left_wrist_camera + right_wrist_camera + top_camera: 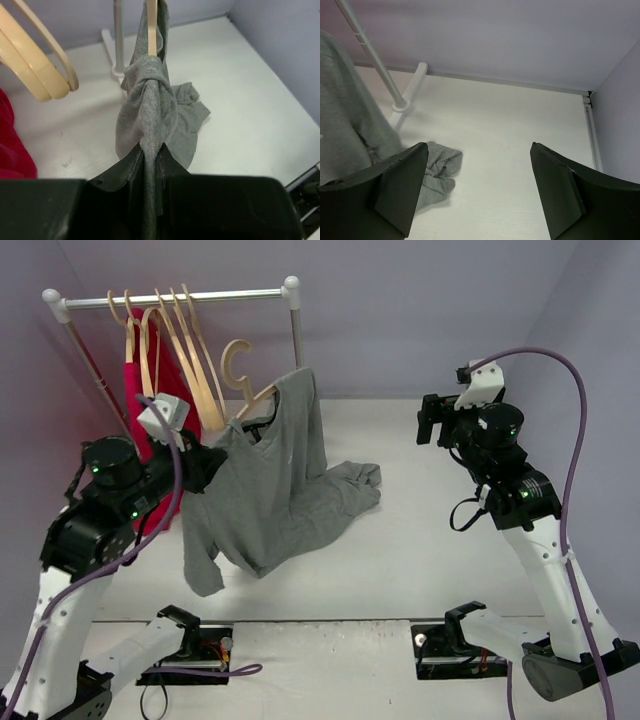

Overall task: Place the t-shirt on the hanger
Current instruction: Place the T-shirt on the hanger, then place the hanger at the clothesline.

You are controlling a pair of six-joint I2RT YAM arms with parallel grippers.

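The grey t-shirt hangs draped over a pale wooden hanger, whose hook sticks up out of the collar, below the rail. One shoulder sits high over the hanger's right end; the hem trails onto the table. My left gripper is shut on the shirt's other shoulder. In the left wrist view a bunched ridge of t-shirt is pinched in the left gripper, with the hanger arm rising from it. My right gripper is open, apart at the right; the right gripper holds nothing, t-shirt to its left.
A white clothes rail stands at the back left with several more wooden hangers and a red garment. Its post and foot stand by the shirt. Walls enclose the table behind and at the right.
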